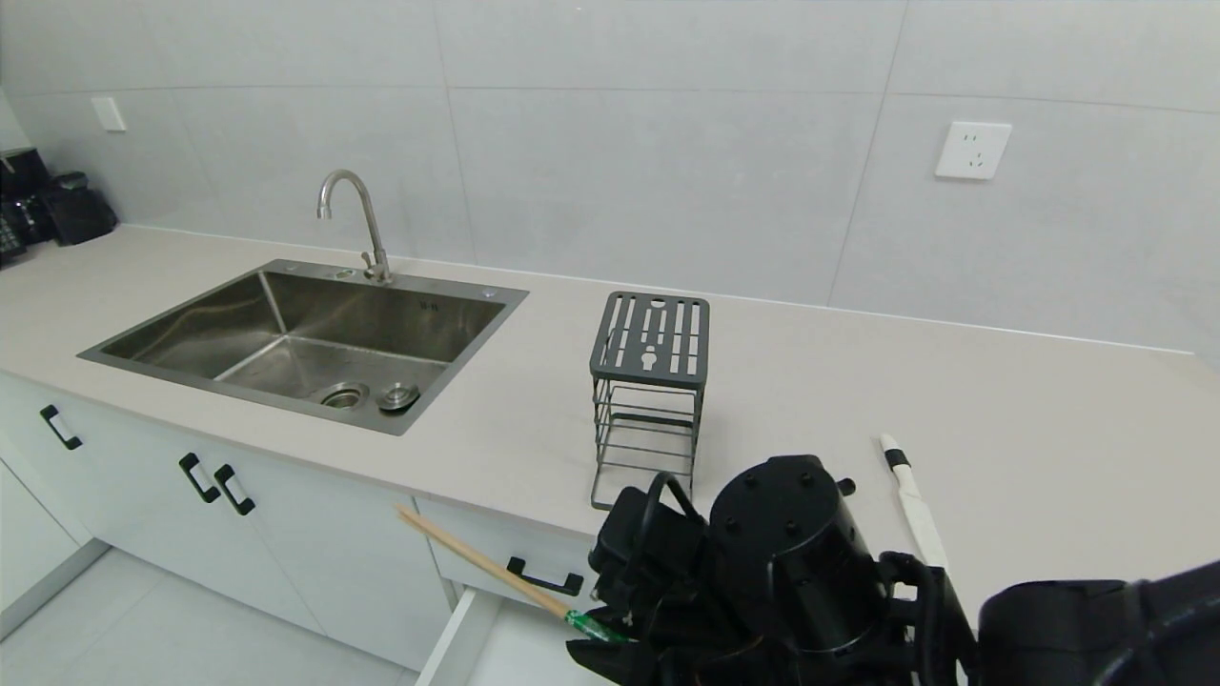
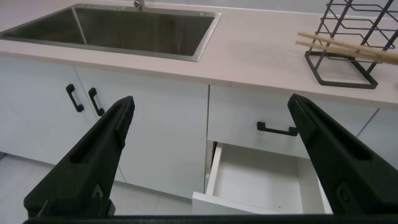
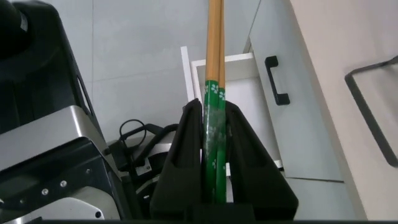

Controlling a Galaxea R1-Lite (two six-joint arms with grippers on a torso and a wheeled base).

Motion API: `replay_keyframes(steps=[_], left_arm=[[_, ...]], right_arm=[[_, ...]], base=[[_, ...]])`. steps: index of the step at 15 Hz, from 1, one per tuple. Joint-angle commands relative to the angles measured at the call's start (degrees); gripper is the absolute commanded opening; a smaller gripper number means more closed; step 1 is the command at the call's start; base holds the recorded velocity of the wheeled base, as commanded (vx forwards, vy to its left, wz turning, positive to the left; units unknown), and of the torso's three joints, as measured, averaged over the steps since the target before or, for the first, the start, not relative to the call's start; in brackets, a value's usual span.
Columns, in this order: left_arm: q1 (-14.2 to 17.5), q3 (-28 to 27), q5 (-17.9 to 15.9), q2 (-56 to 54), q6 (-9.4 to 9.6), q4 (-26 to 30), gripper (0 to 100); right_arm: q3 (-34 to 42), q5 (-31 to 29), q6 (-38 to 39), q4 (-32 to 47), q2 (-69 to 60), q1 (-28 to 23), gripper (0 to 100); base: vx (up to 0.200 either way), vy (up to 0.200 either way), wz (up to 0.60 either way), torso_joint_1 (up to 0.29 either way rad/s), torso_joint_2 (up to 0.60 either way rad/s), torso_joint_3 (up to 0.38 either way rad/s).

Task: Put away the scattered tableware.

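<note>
A pair of wooden chopsticks (image 1: pixel 486 567) with green flowered ends is clamped in my right gripper (image 1: pixel 599 636), out in front of the counter edge. In the right wrist view the chopsticks (image 3: pixel 214 74) run straight out between the shut fingers (image 3: pixel 186 143) above an open white drawer (image 3: pixel 245 99). My left gripper (image 2: pixel 211 106) is open and holds nothing; it faces the cabinet front and the same drawer (image 2: pixel 261 183), whose inside looks bare. A white utensil with a black band (image 1: pixel 910 500) lies on the counter at the right.
A dark wire rack (image 1: pixel 648 381) stands mid-counter, near the front edge, above the drawer. A steel sink (image 1: pixel 381 319) with a tap (image 1: pixel 357 219) is at the left. Cabinet doors with black handles (image 1: pixel 214 481) run below the counter.
</note>
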Motion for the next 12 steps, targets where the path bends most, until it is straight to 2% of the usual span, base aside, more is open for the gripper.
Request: replay_keyframes(steps=[1,4,12], left_arm=[[0.09,0.02,0.01,0.07,0.0,-0.01,100],[0.09,0.02,0.01,0.07,0.0,-0.01,100],[0.0,0.02,0.01,0.07,0.0,-0.01,100]], right_arm=[[-0.57,0.04,-0.77,-0.01,1.72,0.24,0],[-1.53,0.04,-1.38,0.08,1.98,0.15,0],[-3.73,0.04,-1.29,0.43,2.95,0.15,0]], base=[[0.0,0.0,0.0,0.0,0.0,0.0],[0.0,0.0,0.0,-0.151,0.29,0.157],[0.0,0.0,0.0,-0.265,0.54,0.261]])
